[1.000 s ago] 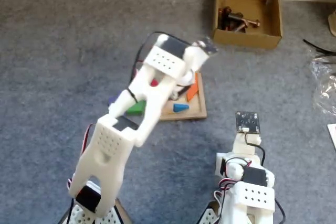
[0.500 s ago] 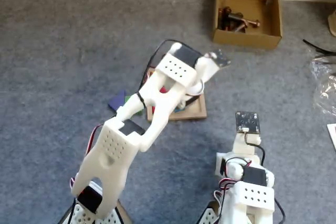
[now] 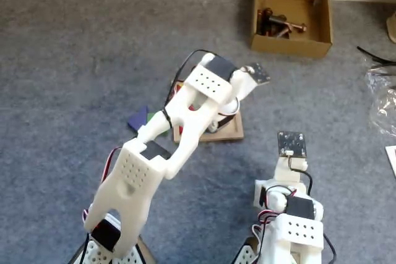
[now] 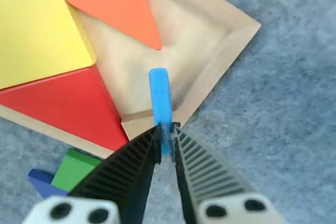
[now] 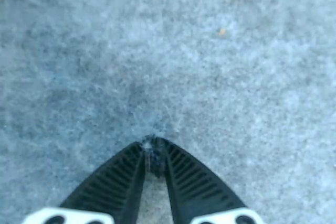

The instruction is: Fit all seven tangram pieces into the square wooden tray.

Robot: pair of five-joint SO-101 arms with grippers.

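I'm getting soft, even light from overhead across the carpet [image 3: 62,60], with no glare anywhere. The white left arm [image 3: 185,109] reads bright and throws hardly any shadow on the grey. One inner corner of the cardboard box [image 3: 291,17] sits in shade. Up close, the blue piece [image 4: 159,95] catches a pale highlight on its upper end. A dim patch darkens the carpet just ahead of the right tool [image 5: 153,150].

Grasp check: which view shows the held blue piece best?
Left wrist view: the blue piece stands on edge, pinched by the left gripper over the bare corner of the tray. In the high view the left arm covers it; the right wrist view faces carpet.
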